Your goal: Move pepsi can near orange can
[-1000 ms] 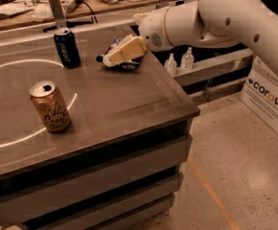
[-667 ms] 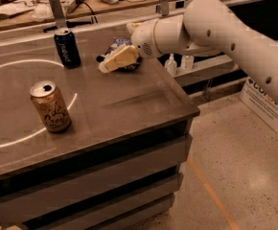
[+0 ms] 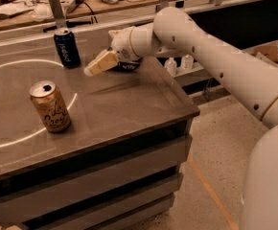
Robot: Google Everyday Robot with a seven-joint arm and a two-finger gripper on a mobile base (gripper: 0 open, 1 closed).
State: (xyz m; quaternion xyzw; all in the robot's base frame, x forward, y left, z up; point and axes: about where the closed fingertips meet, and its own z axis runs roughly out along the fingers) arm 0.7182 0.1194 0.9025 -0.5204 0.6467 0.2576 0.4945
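Observation:
The pepsi can, dark blue with white lettering and a silver top, stands upright at the back of the grey table. The orange can, tan with dark script, stands upright nearer the front left, inside a white circle line. My gripper hangs above the table just right of the pepsi can, its tan fingers pointing left toward it, a short gap away. It holds nothing that I can see.
A dark blue snack bag lies on the table under my wrist. The table's right edge drops to the floor. A cluttered bench runs behind, with small white bottles on a lower shelf.
My arm has swung left across the table, bringing the gripper from over the snack bag to close beside the pepsi can. Both cans stand where they were.

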